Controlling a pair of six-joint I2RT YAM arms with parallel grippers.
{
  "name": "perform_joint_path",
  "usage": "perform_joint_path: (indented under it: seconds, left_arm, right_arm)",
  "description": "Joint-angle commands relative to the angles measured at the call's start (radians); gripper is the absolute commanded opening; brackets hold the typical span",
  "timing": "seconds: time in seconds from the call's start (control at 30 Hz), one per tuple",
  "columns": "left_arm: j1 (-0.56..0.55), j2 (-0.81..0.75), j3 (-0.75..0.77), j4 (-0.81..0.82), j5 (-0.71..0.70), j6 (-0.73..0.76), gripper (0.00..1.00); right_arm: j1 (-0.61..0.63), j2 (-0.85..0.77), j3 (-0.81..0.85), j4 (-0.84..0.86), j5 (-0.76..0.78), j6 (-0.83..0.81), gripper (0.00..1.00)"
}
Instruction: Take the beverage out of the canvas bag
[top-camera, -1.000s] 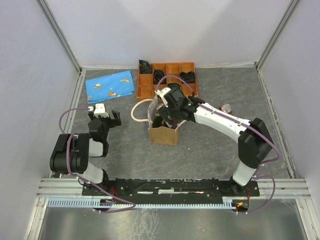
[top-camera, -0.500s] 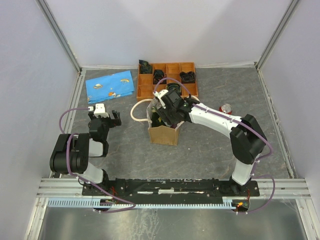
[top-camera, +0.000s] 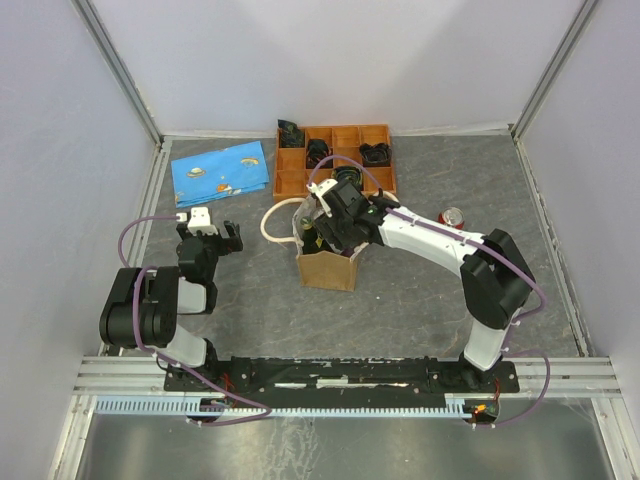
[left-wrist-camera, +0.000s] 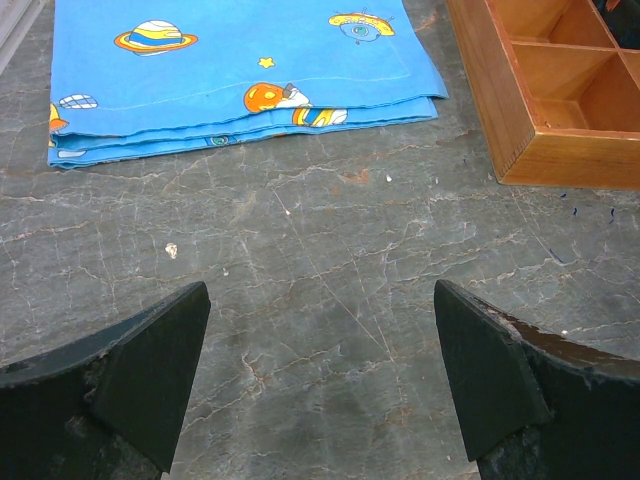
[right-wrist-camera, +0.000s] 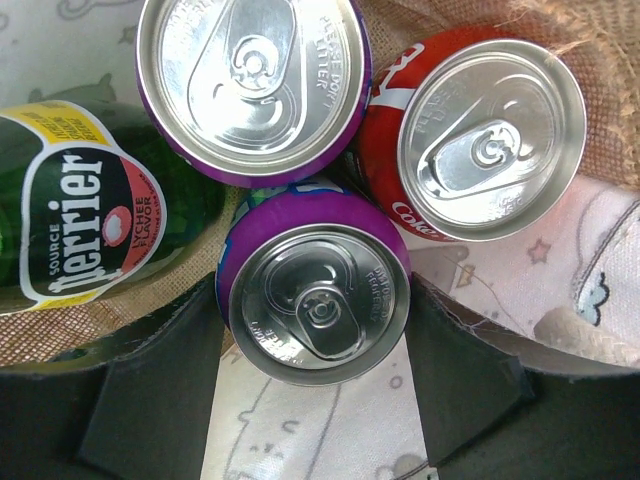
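1. canvas bag (top-camera: 327, 268) stands upright mid-table, on the near side of the compartment tray (top-camera: 290, 183).
2. In the bag: purple can (right-wrist-camera: 320, 310), second purple can (right-wrist-camera: 252, 80), red cola can (right-wrist-camera: 480, 135), green Perrier bottle (right-wrist-camera: 90, 215).
3. right gripper (right-wrist-camera: 314, 300) is down in the bag mouth, clenched on the purple can, one finger on each side.
4. left gripper (left-wrist-camera: 320, 390) is released, over bare table toward the left edge.
5. The tray sits at the far edge with dark items in some compartments.

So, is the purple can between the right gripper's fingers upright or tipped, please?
Upright: the purple can shows its lid squarely to the right wrist camera, inside the canvas bag.
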Motion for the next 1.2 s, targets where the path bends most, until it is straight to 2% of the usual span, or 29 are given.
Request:
perform_joint_path:
  seconds: [0.0, 0.5, 0.63, 0.8, 1.0, 1.17]
  left_arm:
    - [-0.003, -0.004, 0.005, 0.038, -0.009, 0.036, 0.99]
    - [-0.004, -0.005, 0.005, 0.037, -0.009, 0.036, 0.99]
    - [-0.004, -0.004, 0.005, 0.037, -0.009, 0.036, 0.99]
    - [-0.004, -0.004, 0.005, 0.038, -0.009, 0.036, 0.99]
    - [-0.004, -0.005, 0.005, 0.037, -0.009, 0.036, 0.99]
    - [-0.004, -0.005, 0.005, 0.037, -0.010, 0.036, 0.99]
  right_arm:
    - [-0.002, -0.068, -0.020, 0.021, 0.055, 0.004, 0.00]
    - [-0.002, -0.249, 0.151, 0.066, 0.113, -0.058, 0.00]
    - [-0.002, -0.329, 0.161, 0.122, 0.150, -0.088, 0.00]
    - [-0.002, -0.442, 0.147, 0.230, 0.260, -0.153, 0.00]
    - [-0.007, -0.542, 0.079, 0.410, 0.497, -0.266, 0.00]
    - [-0.086, -0.535, 0.061, 0.394, 0.600, -0.263, 0.00]
